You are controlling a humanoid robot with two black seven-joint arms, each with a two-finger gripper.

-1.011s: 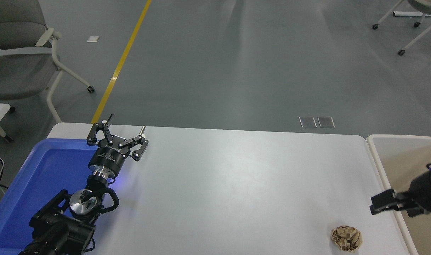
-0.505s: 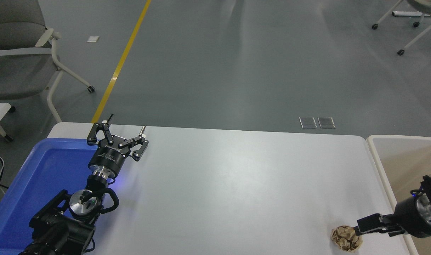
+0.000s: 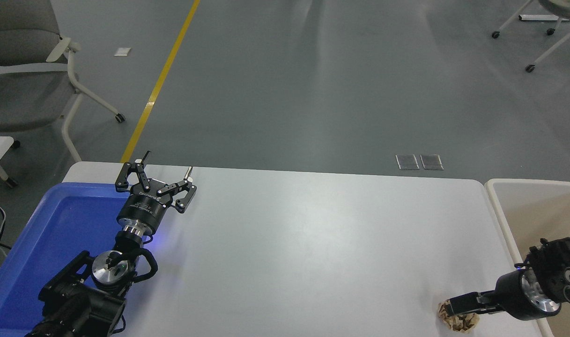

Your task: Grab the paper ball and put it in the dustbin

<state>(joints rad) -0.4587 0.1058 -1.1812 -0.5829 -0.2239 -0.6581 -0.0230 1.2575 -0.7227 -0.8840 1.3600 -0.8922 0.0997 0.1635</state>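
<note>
Right now, in the head view, the right claw [image 3: 455, 310] lies low across the paper ball [image 3: 458, 319], near the counter's [image 3: 313, 243] near right corner, just beside the dustbin [image 3: 500, 206] at the right edge. Its dark fingers overlap the wad's top; whether they have closed on it I cannot tell. To grip well, I'd judge, straddle the wad's middle and squeeze gently before lifting. The left claw [image 3: 154, 179] rests spread open and empty at the far left, over the blue tray [image 3: 41, 234].

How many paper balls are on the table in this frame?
1. The paper ball lies at the table's near right corner, partly covered by the right hand. None elsewhere; the dustbin's inside is only partly visible.
</note>
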